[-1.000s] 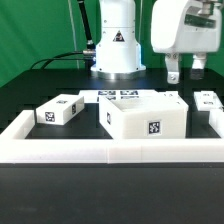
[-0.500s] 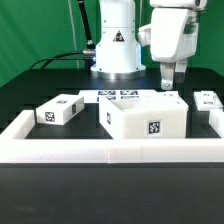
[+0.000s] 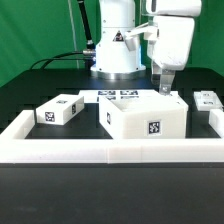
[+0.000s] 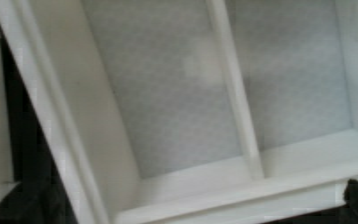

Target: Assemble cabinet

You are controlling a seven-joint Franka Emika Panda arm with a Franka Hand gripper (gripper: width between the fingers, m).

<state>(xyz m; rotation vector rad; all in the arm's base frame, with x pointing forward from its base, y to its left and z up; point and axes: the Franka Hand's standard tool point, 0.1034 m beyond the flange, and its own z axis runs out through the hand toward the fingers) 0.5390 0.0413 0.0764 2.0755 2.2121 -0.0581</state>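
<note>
1. I see the gripper [image 3: 165, 90] low over the far corner of the cabinet body [image 3: 145, 118], on the exterior view's right. Its fingers [image 3: 163, 82] point straight down and reach about to the body's top edge.
2. The fingers are spread apart. The exterior view shows two fingers, one partly behind the other, and the wrist view shows no fingertips.
3. I cannot tell if the fingers touch the body.
4. The cabinet body sits on the black table [image 3: 40, 90], near the middle and just behind the near white rim [image 3: 100, 152]. One tag faces the camera.
5. The wrist view looks into the cabinet body [image 4: 158, 110] – white walls, pale inner panel, one thin white strip across the opening.
6. The small tagged block [image 3: 60, 110] lies to the exterior view's left of the body, well apart from it.
7. The second tagged block [image 3: 207, 100] lies on the exterior view's right, beyond the gripper.
8. The marker board [image 3: 120, 96] lies flat, just behind the body.
9. The arm base [image 3: 117, 45] stands at the far side, in front of the green backdrop [image 3: 40, 30].
</note>
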